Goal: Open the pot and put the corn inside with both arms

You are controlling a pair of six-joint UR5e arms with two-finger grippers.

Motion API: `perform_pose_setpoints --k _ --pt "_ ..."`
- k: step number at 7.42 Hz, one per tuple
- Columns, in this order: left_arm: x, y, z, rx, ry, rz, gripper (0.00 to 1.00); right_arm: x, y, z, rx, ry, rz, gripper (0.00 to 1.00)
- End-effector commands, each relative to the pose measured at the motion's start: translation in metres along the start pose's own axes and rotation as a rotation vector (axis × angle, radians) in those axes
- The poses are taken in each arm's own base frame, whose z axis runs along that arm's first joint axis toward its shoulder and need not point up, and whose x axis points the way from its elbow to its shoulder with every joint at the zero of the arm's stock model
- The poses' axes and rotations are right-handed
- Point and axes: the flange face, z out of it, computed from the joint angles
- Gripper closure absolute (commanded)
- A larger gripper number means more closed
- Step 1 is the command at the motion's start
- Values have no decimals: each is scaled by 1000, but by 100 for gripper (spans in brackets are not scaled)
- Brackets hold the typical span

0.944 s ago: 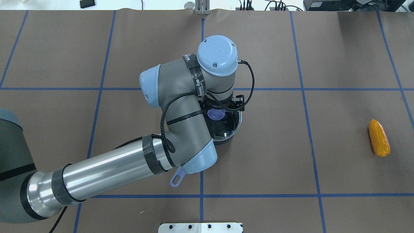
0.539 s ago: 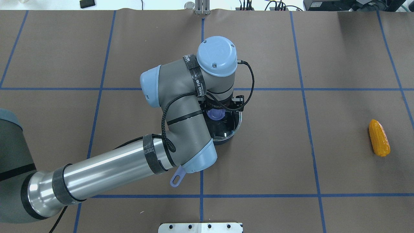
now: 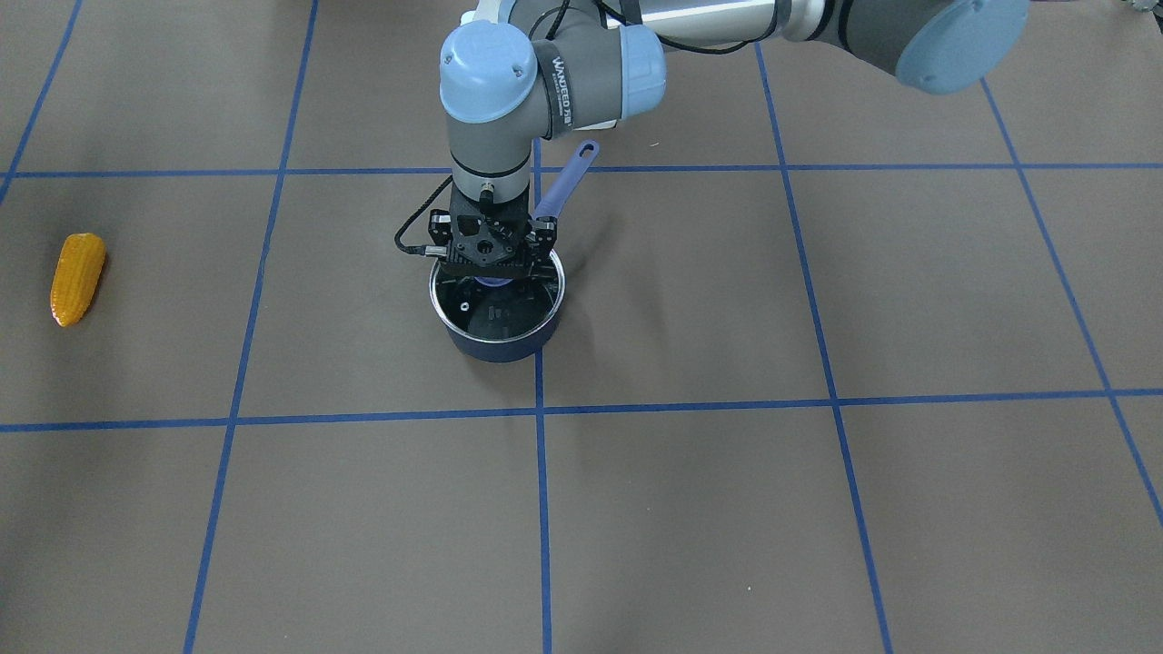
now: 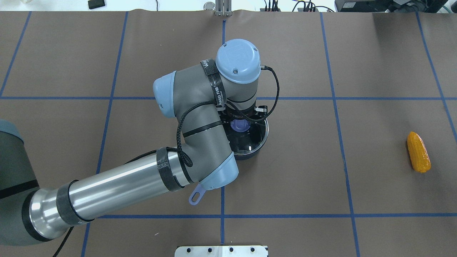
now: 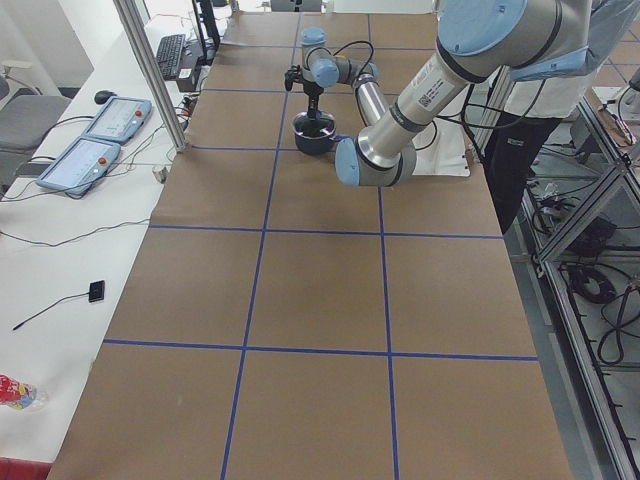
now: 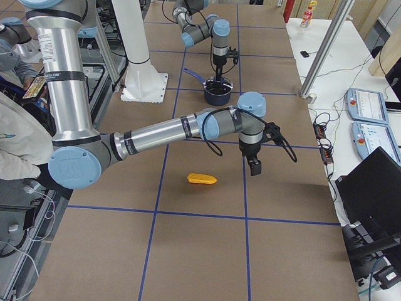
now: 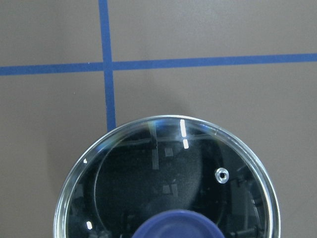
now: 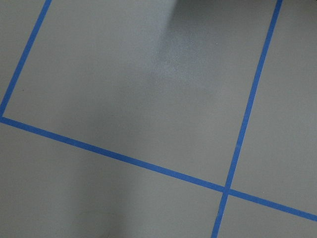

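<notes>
The dark blue pot (image 3: 500,347) with a glass lid (image 7: 163,173) stands mid-table, its blue handle (image 4: 196,195) pointing toward the robot. My left gripper (image 3: 493,272) points straight down over the lid, its fingers closed around the blue knob (image 4: 240,125). The lid looks seated on the pot. The yellow-orange corn (image 4: 418,152) lies on the table far to the right, and shows at the left in the front view (image 3: 77,278). My right gripper (image 6: 255,166) hangs above the table a short way from the corn (image 6: 202,179). It is open.
The brown table cover carries a blue tape grid (image 3: 538,413). The white robot base (image 6: 141,63) stands at the near edge. Teach pendants (image 5: 100,140) lie on the side bench. A person (image 5: 530,120) stands by the robot's side.
The left wrist has hardly moved, and the pot and its handle have hardly moved either. The corn has not moved.
</notes>
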Motion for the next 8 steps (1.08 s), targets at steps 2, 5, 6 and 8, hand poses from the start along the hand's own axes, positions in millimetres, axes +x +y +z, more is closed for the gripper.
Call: perform_pose_setpoints --k 2,5,6,8 --pt "-6 -10 -34 28 20 -2 62 0 0 -1 2 -1 1 0" --pt "-107 22 -71 45 -9 125 63 0 0 0 0 0 0 0" --pt "-152 33 -80 53 -5 126 88 0 0 0 0 0 0 0" --pt "-221 37 -86 27 -11 136 96 0 1 0 -1 -1 0 0"
